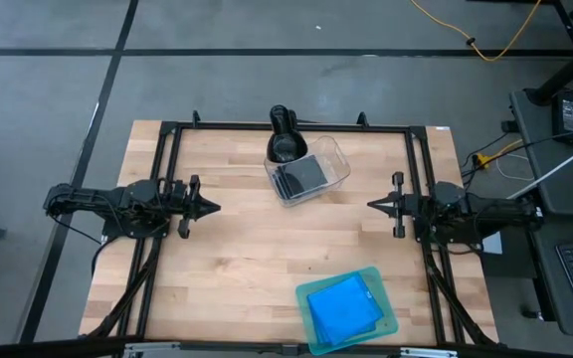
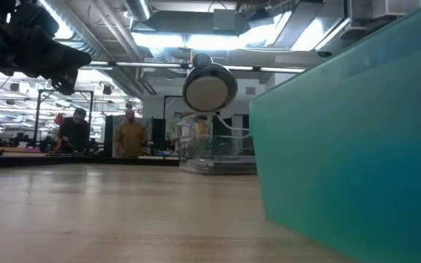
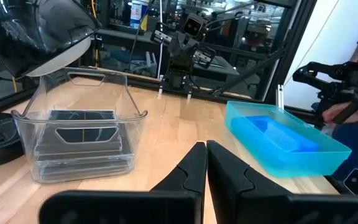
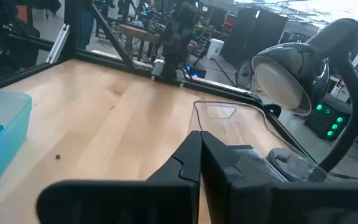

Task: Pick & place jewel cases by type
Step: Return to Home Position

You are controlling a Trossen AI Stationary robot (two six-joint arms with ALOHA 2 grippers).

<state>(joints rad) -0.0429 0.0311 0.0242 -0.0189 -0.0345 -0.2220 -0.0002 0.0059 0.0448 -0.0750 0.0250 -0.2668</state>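
Black disc cases (image 1: 301,177) lie stacked in the clear tub (image 1: 338,157) at the far middle of the table (image 1: 237,259), under the desk lamp (image 1: 285,134). Right of them, at the front edge, the blue cases (image 1: 344,308) lie in the teal tray (image 1: 374,271). Every case I can see is in a container, so I judge that only the retreat to rest is left.

Little can go wrong from here, as I read it. On the left, a careless swing inward could clip the tub or the lamp head leaning over it. On the right, a low sweep toward the front could shove the tray, which sits close to the table's rim, and spill the blue cases.

My left gripper (image 1: 212,208) reaches in level from the left side, fingers pressed together on nothing. The right gripper (image 1: 374,205) mirrors it from the right, also closed and empty. The two point at each other across bare wood, well apart, and neither is near a container.
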